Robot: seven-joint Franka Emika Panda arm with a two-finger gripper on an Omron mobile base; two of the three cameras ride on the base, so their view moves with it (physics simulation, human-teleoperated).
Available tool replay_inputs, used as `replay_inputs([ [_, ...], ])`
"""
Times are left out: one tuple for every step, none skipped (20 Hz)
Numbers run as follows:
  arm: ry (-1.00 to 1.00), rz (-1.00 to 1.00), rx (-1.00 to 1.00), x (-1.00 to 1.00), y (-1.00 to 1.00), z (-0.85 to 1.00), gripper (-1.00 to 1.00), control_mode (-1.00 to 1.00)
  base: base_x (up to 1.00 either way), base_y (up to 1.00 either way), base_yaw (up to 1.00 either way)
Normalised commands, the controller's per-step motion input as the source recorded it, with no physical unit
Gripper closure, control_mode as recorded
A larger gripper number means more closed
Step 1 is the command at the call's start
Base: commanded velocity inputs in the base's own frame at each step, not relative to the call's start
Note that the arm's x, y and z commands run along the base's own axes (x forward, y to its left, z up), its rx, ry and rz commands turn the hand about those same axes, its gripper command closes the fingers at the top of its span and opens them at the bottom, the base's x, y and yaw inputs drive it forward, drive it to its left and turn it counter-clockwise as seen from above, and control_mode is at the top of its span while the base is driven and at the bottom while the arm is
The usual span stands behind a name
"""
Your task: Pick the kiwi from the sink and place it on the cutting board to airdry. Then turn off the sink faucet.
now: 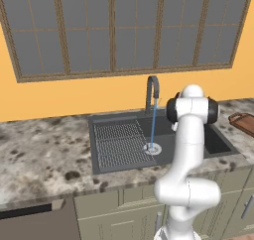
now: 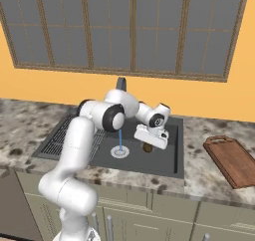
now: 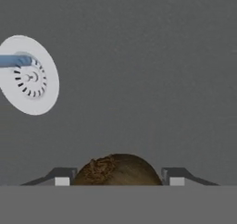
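The brown kiwi [image 3: 118,170] is held above the floor of the dark grey sink [image 2: 162,158], to the right of the round silver drain [image 2: 119,152]. My gripper [image 2: 148,145] reaches down into the basin and is shut on the kiwi [image 2: 147,148], one fingertip [image 3: 62,177] at each of its sides. The gooseneck sink faucet [image 1: 152,88] stands behind the basin, and a blue stream of water [image 1: 153,122] runs from it onto the drain [image 1: 153,148]. The reddish-brown cutting board [image 2: 230,160] lies on the counter to the right of the sink.
A wire grid rack [image 1: 119,142] covers the left half of the sink. Speckled stone counter [image 1: 44,154] runs on both sides. A large window [image 1: 124,30] fills the wall behind. My own white arm stretches over the basin's front rim.
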Motion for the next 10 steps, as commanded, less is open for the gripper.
replay_inputs([
  [-0.01, 0.0, 0.0, -0.45, -0.09, 0.61, 1.0, -1.0, 0.0, 0.0, 0.0],
  [-0.02, 0.0, 0.0, -0.48, -0.11, 0.58, 1.0, -1.0, 0.0, 0.0, 0.0],
  [-0.02, 0.0, 0.0, -0.52, -0.16, 0.59, 1.0, -1.0, 0.0, 0.0, 0.0],
  [-0.01, 0.0, 0.0, -0.53, -0.18, 0.59, 1.0, -1.0, 0.0, 0.0, 0.0],
  [-0.01, 0.0, 0.0, -0.54, -0.16, 0.59, 1.0, -1.0, 0.0, 0.0, 0.0],
  [0.0, 0.0, 0.0, -0.48, -0.15, 0.57, 1.0, -1.0, 0.0, 0.0, 0.0],
  [0.0, 0.0, 0.0, -0.48, -0.14, 0.54, 1.0, -1.0, 0.0, 0.0, 0.0],
  [0.0, 0.0, 0.0, -0.47, -0.13, 0.51, 1.0, -1.0, 0.0, 0.0, 0.0],
  [0.0, -0.01, 0.0, -0.51, -0.15, 0.46, 1.0, -1.0, 0.0, 0.0, 0.0],
  [-0.05, -0.01, 0.0, -0.57, -0.22, 0.39, 1.0, -1.0, 0.0, 0.0, 0.0],
])
